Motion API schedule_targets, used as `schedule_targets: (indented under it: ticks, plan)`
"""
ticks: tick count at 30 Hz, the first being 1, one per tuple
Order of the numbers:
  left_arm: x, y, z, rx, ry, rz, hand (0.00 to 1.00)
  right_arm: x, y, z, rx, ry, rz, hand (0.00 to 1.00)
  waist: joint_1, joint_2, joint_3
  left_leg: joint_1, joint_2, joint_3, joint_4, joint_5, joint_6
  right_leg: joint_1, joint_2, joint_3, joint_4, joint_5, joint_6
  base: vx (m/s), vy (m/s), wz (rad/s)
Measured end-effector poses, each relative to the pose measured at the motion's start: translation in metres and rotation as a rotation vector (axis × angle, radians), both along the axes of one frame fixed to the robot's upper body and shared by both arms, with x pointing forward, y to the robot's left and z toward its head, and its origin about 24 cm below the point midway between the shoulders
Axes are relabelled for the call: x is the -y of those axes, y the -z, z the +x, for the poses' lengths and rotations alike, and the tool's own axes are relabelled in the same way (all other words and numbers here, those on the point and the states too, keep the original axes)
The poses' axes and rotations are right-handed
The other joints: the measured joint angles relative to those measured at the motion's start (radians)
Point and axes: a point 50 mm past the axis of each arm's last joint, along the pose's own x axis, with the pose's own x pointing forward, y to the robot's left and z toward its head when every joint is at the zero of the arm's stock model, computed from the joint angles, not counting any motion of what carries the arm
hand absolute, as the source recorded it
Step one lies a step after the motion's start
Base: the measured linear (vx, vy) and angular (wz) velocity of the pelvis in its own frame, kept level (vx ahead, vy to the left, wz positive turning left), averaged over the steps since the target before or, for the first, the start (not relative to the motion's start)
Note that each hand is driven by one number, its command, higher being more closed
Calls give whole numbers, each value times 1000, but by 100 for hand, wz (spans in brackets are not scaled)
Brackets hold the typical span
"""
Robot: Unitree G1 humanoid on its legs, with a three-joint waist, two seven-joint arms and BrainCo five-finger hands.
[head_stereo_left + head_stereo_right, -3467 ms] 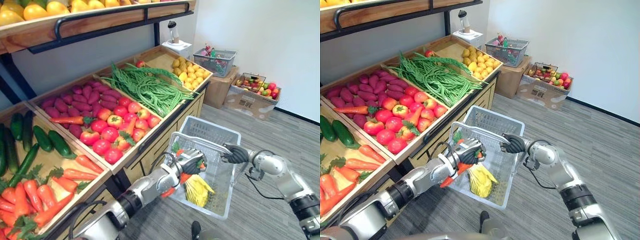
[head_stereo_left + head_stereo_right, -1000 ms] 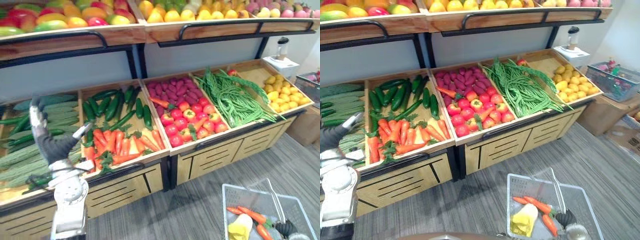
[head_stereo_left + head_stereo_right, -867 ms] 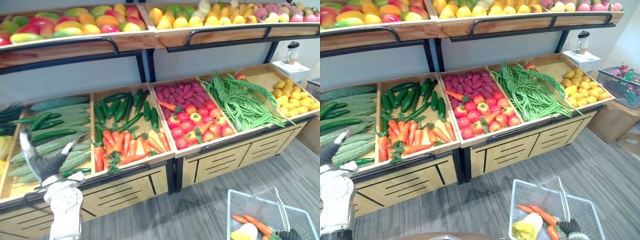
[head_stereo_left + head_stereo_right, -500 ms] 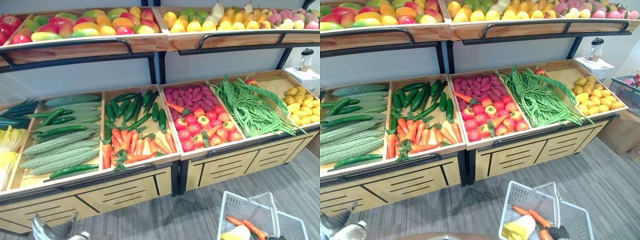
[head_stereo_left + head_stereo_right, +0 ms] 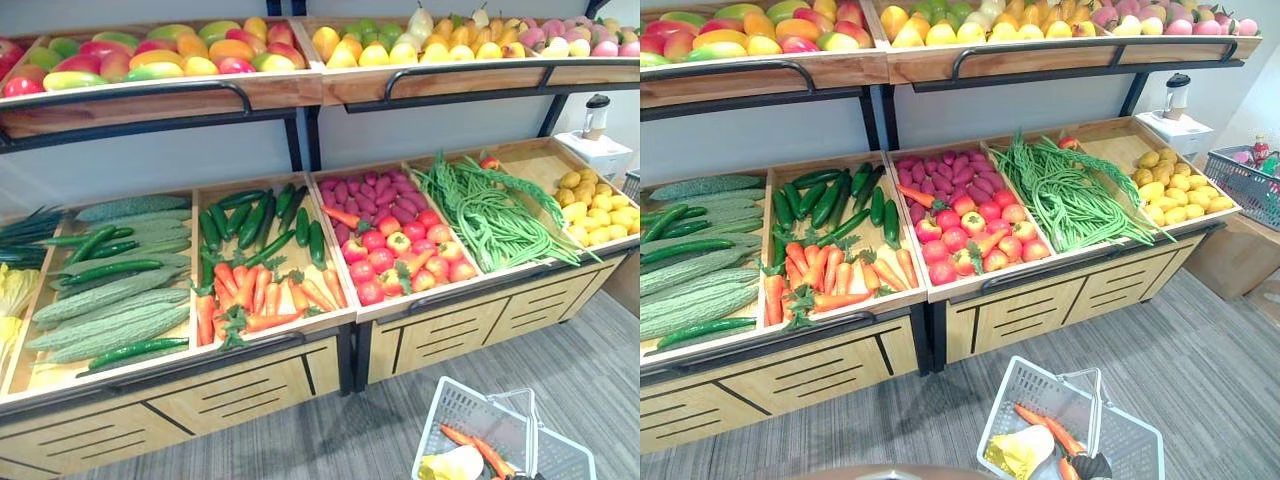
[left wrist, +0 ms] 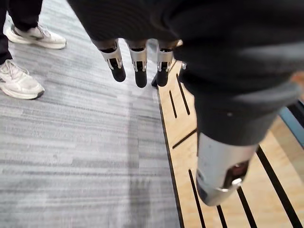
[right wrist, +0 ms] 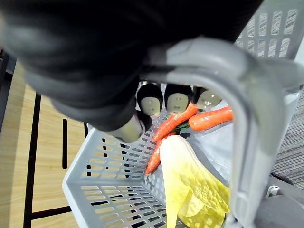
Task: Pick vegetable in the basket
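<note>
The right hand (image 7: pixel 150 102) is curled round the handle (image 7: pixel 247 123) of the grey basket (image 5: pixel 1035 390). Low at the robot's right, it holds carrots (image 5: pixel 1045 425) and a yellow leafy head (image 5: pixel 1018 450). The left hand (image 6: pixel 139 59) hangs empty, fingers straight, beside the stand's wooden front (image 6: pixel 190 156). It is probably the nearer to the display carrots (image 5: pixel 265 290) above, whose long axes run front to back.

both head views look down at the produce stand (image 5: pixel 250 385) from well back, sharing its front and the basket (image 5: pixel 1035 390) at the lower edge. the left wrist view faces the floor (image 6: pixel 71 142) past the left hand (image 6: pixel 139 61); the right one looks closely into the basket.
</note>
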Motion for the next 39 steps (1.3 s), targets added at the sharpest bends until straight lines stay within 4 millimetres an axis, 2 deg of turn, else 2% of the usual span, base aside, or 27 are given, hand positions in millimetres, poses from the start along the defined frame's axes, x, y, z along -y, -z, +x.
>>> schedule_targets:
  ticks: [4, 8, 10, 14, 15, 16, 17, 18, 19, 20, 21, 22, 23, 25, 27, 28, 30, 31, 33, 35, 38, 39]
  plan:
    - [17, 8, 3, 18, 99, -158, 0, -2, 0, 2, 4, -17, -2, 100, 1, 5, 2, 12, -1, 20, 0, -7, -1, -2, 1, 29, 4, -4, 2, 1, 4, -13]
    - [23, 8, 9, 44, 164, -196, 0, -2, 0, 1, 4, -13, -8, 100, 0, 5, 2, 12, -5, 25, 0, -15, 1, -11, 0, 49, 7, -15, 15, 8, 3, -3]
    - [26, 9, 12, 54, 192, -206, 0, -2, 0, 3, 17, 6, -9, 100, 1, 4, 4, 15, -11, 41, 0, -30, 6, -37, -4, 86, 41, -42, 22, 50, 31, -17]
    - [32, 9, 19, 57, 306, -225, 0, -6, -2, 8, 57, 42, -6, 100, -4, -23, 21, 36, -45, 58, 7, -60, 12, -105, -55, 136, 186, -103, 27, 106, 64, -21]
    - [33, 8, 25, 56, 373, -227, 0, -8, -3, 10, 78, 63, 1, 100, -6, -28, 41, 61, -45, 73, 8, -60, 10, -110, -59, 148, 222, -90, 25, 145, 48, -28]
    - [33, 8, 26, 51, 401, -229, 0, -10, -4, 13, 98, 79, 10, 100, -9, -25, 54, 74, -36, 88, 13, -67, 8, -120, -52, 149, 245, -73, 3, 121, 33, -52]
    - [31, 7, 28, 54, 420, -236, 0, -10, -5, 17, 124, 94, 20, 100, -12, -17, 68, 78, -8, 119, 63, -101, 6, -128, -35, 134, 264, -36, -33, 51, 22, -61]
    - [30, 7, 29, 58, 425, -237, 0, -11, -6, 19, 133, 92, 22, 100, -12, -9, 74, 77, 8, 141, 94, -121, 4, -135, -27, 120, 268, -15, -43, 68, 45, -113]
    - [27, 5, 31, 64, 439, -236, 0, -12, -8, 24, 160, 72, 32, 100, -14, -2, 86, 78, 44, 208, 163, -159, 12, -156, -6, 62, 269, 50, -87, 44, 46, -118]
    - [26, 5, 32, 67, 442, -238, 0, -13, -9, 26, 167, 59, 35, 100, -16, -11, 87, 77, 53, 236, 183, -170, 20, -168, 1, 33, 261, 85, -112, 24, 56, -156]
    - [27, 4, 33, 73, 446, -241, 0, -17, -10, 32, 177, 28, 42, 100, -18, 0, 93, 74, 68, 273, 195, -178, 34, -181, 29, -6, 206, 162, -139, -56, 58, -186]
    - [26, 4, 31, 79, 439, -239, 0, -17, -14, 46, 211, -10, 44, 100, -7, 48, 105, 85, 97, 342, 167, -206, 40, -189, 69, -60, 163, 195, -152, -77, 51, -221]
    - [20, 2, 38, 92, 434, -218, 0, -24, -13, 53, 222, -34, 63, 100, -25, 15, 133, 93, 76, 418, 186, -214, 43, -229, 12, -145, 385, 27, -171, -128, 34, -185]
    - [12, -1, 42, 99, 416, -200, 0, -26, -12, 53, 223, -41, 68, 100, -35, 5, 137, 98, 77, 473, 220, -237, 45, -219, -17, -214, 532, -71, -164, -49, -8, -129]
    - [9, -2, 43, 121, 372, -188, 0, -27, -9, 50, 210, -38, 76, 100, -34, 5, 141, 115, 74, 552, 260, -239, 49, -169, -2, -274, 492, -85, -163, 66, -37, -171]
    - [8, -2, 43, 125, 353, -181, 0, -29, -10, 51, 219, -49, 76, 100, -31, 9, 143, 135, 70, 569, 277, -239, 49, -145, 29, -306, 420, -85, -163, 31, -63, -156]
    - [14, 0, 41, 131, 330, -194, 0, -27, -11, 50, 239, -57, 65, 100, -31, 33, 154, 150, 62, 571, 298, -239, 49, -112, 62, -305, 305, -85, -162, -2, -104, -156]
    - [18, 0, 48, 154, 337, -200, 0, -27, -11, 50, 240, -55, 59, 100, -48, 39, 156, 148, 50, 572, 298, -239, 49, -109, 82, -290, 245, -85, -162, -15, -97, -117]
    - [24, -1, 60, 190, 350, -206, 0, -27, -10, 46, 229, -50, 57, 100, -58, 56, 158, 150, 38, 579, 297, -239, 48, -109, 108, -253, 184, -83, -159, -11, -50, -86]
    - [26, -2, 65, 204, 357, -207, 0, -27, -9, 43, 221, -47, 58, 100, -60, 59, 156, 154, 38, 598, 304, -234, 41, -112, 126, -222, 155, -82, -157, -8, -48, -68]
    - [30, -1, 69, 205, 379, -218, 0, -26, -8, 36, 198, -45, 53, 100, -66, 44, 160, 164, 47, 597, 326, -214, 9, -103, 148, -188, 125, -82, -158, -10, -43, -35]
    - [34, -1, 69, 203, 387, -227, 0, -26, -8, 35, 196, -56, 47, 100, -78, 40, 158, 163, 58, 596, 348, -210, 3, -102, 153, -183, 109, -82, -157, -48, -25, -17]
